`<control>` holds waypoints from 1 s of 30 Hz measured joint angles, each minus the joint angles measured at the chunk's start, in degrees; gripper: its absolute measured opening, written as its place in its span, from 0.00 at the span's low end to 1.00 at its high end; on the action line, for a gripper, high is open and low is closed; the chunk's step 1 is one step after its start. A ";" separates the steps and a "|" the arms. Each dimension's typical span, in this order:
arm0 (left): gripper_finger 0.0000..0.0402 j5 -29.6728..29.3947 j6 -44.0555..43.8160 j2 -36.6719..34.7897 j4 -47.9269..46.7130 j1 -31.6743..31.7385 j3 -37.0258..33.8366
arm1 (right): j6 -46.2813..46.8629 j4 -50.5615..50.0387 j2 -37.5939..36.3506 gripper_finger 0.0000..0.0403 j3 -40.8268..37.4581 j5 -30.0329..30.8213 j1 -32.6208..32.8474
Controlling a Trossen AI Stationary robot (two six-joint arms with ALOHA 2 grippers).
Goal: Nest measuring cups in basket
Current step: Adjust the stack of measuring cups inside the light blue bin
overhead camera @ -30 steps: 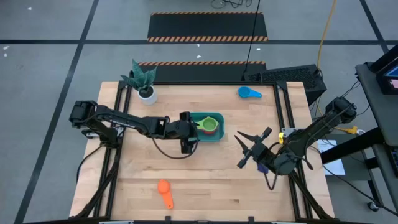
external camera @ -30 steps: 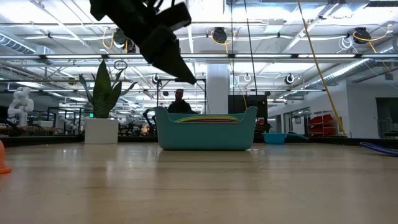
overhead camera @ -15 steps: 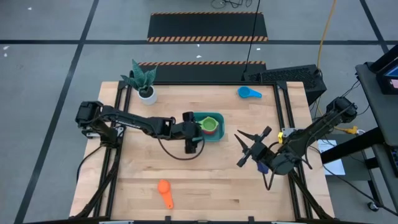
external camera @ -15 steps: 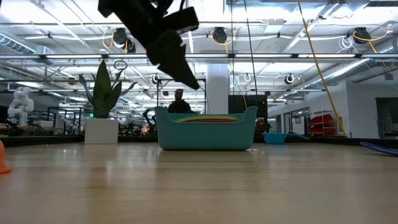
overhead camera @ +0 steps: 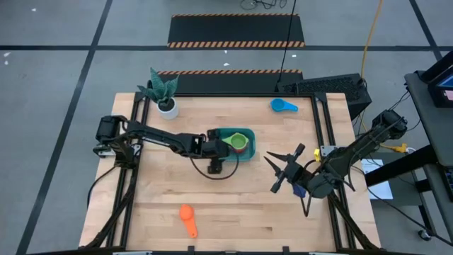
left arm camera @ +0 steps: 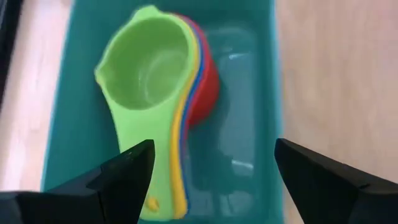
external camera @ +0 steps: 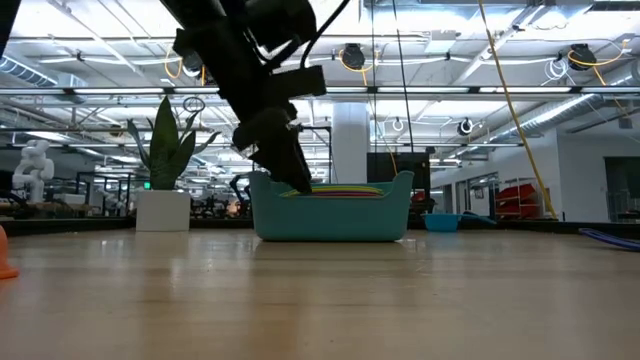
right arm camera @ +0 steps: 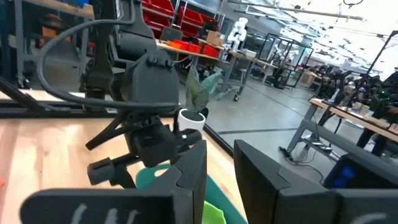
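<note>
Your left claw [left arm camera: 208, 168] hung spread wide over the basket [overhead camera: 249, 154]; right claw [overhead camera: 282, 172] nearly together, empty. Nested measuring cups [left arm camera: 158, 93] looked light, stiff, slick; flat handles offered purchase.

A robotics lab hall: exposed ceiling ducts [external camera: 480, 95], red storage bins [external camera: 520, 200], workbenches [right arm camera: 348, 115], hazard-striped floor mats [overhead camera: 236, 32].

Left arm: I have it stretched from the left desk edge toward the centre, wrist tipped down. Left end effector [overhead camera: 228, 145]: fingers spread wide, empty. Right arm: parked at the right desk edge, elbow folded back. Right end effector [overhead camera: 277, 172]: fingers nearly together, pointing toward the desk centre, holding nothing.
</note>
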 joint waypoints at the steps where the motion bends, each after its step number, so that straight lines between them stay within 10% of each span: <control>1: 0.83 -0.02 0.28 0.04 -0.57 0.38 -0.03 | 0.24 -0.12 0.00 0.19 0.00 -0.19 -0.01; 30: 0.83 11.57 5.35 -0.02 5.78 7.36 -0.16 | 3.03 -1.36 -0.07 0.19 0.00 -2.97 -0.54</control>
